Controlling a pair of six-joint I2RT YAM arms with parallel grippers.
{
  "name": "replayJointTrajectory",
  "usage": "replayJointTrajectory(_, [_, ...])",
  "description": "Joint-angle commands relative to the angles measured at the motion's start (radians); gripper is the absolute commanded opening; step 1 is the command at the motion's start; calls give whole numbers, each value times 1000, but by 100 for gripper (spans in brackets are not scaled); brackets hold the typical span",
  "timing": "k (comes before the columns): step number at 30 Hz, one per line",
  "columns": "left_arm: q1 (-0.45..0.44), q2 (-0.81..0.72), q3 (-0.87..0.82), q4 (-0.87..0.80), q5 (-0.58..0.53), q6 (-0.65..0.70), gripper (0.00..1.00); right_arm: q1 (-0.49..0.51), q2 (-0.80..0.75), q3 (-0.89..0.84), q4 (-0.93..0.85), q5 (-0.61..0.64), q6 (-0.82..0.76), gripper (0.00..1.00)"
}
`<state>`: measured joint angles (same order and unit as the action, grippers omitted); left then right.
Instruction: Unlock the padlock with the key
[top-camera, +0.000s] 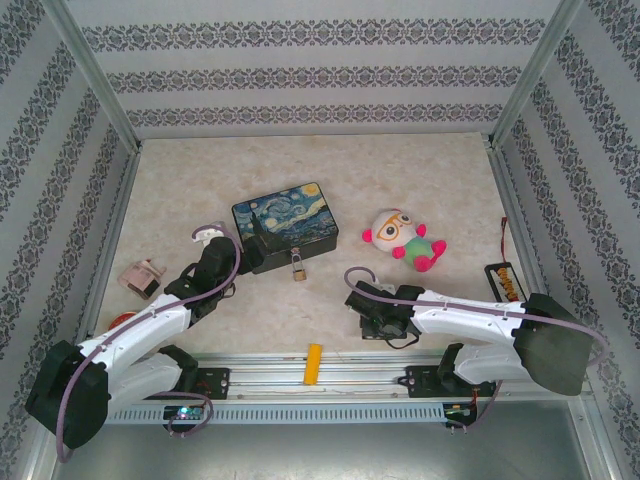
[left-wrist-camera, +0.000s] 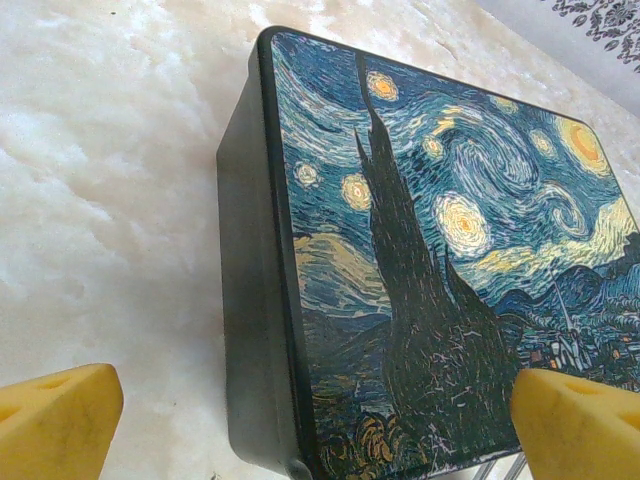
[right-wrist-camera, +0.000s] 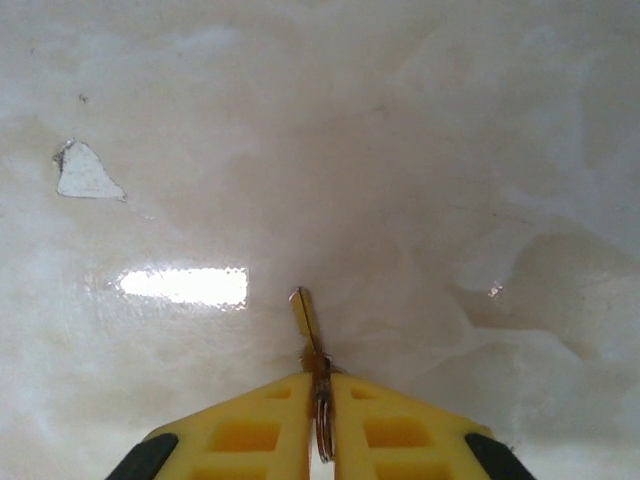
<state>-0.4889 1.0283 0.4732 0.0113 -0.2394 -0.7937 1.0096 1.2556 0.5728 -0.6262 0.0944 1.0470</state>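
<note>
Right claw (right-wrist-camera: 320, 425) clenched on key (right-wrist-camera: 304, 314), thin pinch; key may twist or slip against padlock (top-camera: 298, 270). Left claw (left-wrist-camera: 320, 415) spread, empty.

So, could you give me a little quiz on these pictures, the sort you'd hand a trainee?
1. True or false: the padlock is at the near side of the starry-night tin.
2. What is the right end effector pinching?
A. key
B. plush toy
C. yellow block
3. Fill in: the jaws of the left end effector, by the tin, stand ____.

Key: 1 true; 2 A; 3 open.
</note>
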Motion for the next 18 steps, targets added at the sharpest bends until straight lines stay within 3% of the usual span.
replayJointTrajectory(1, [9, -17, 4, -4, -4, -9, 99, -6, -7, -7, -12, -4, -3, 8])
replayJointTrajectory(7, [10, -47, -4, -15, -20, -4, 99, -6, -51, 13, -48, 15, -18, 0])
replayJointTrajectory(12, [9, -77, 6, -36, -41, 32, 99, -8, -76, 96, -109, 23, -96, 0])
replayJointTrajectory(18, [9, -177, -9, 14, -17, 166, 99, -67, -109, 231, -137, -124, -249, 0])
